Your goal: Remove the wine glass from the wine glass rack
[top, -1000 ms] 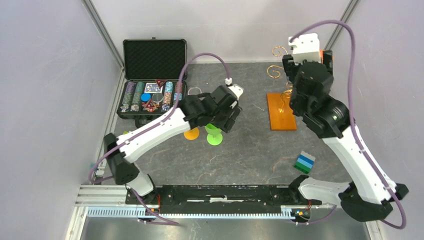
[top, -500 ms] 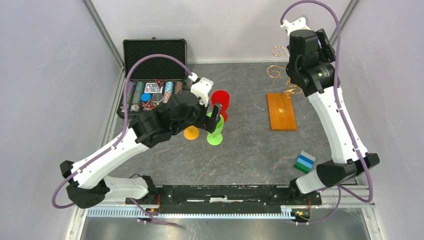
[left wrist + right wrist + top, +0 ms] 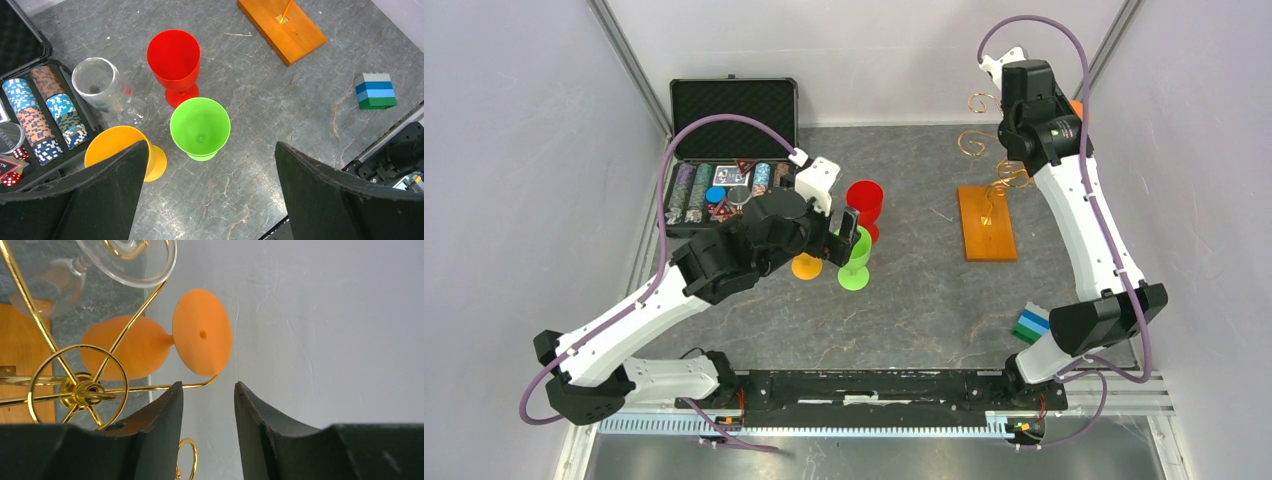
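The wine glass rack, a gold wire tree (image 3: 80,387) on an orange-brown wooden base (image 3: 986,222), stands at the back right. An orange wine glass (image 3: 200,335) hangs upside down from one arm. A clear glass (image 3: 127,260) hangs from another arm beside it. My right gripper (image 3: 207,390) is up at the rack's top, just short of the orange glass's foot; its jaws are partly open with nothing between them. My left gripper (image 3: 211,150) hovers wide open and empty above a green glass (image 3: 200,125) mid-table.
Red (image 3: 173,55), yellow-orange (image 3: 112,145) and clear (image 3: 97,82) glasses stand beside the green one. The open black chip case (image 3: 729,160) sits at the back left. A blue-green block stack (image 3: 1032,326) lies near the right front. The wall is close behind the rack.
My left gripper opened wide and drew back off the green glass. The right arm moved lower at the rack's top, and its jaws narrowed.
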